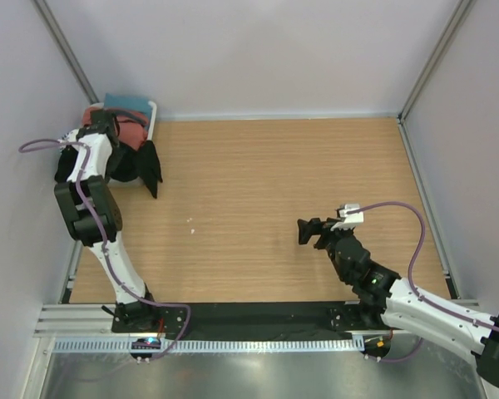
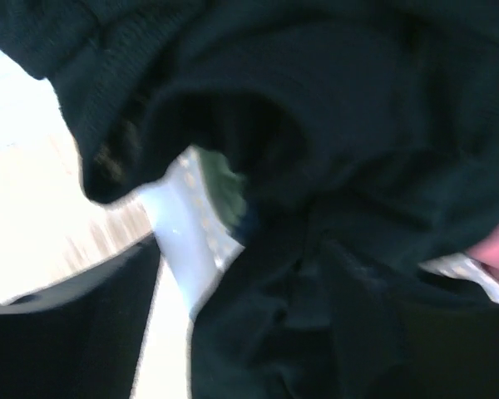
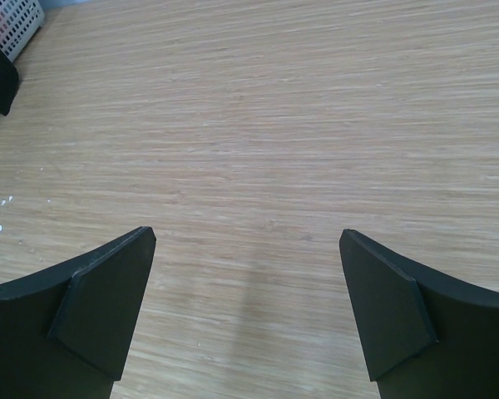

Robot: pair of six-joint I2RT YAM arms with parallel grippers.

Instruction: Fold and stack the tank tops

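Black tank top (image 1: 145, 166) hangs crumpled over the white basket (image 1: 152, 116) at the table's (image 1: 274, 183) far-left corner, one end trailing on the wood. The rust-red tank top (image 1: 131, 131) lies bunched inside. The left gripper (image 1: 108, 125) is mostly open, though I cannot tell whether it is moving. The right gripper (image 3: 245, 241) stands spread wide above the table.

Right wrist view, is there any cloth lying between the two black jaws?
No, the right arm's jaws stand wide apart over the light wooden tabletop, and only bare wood grain shows between them.
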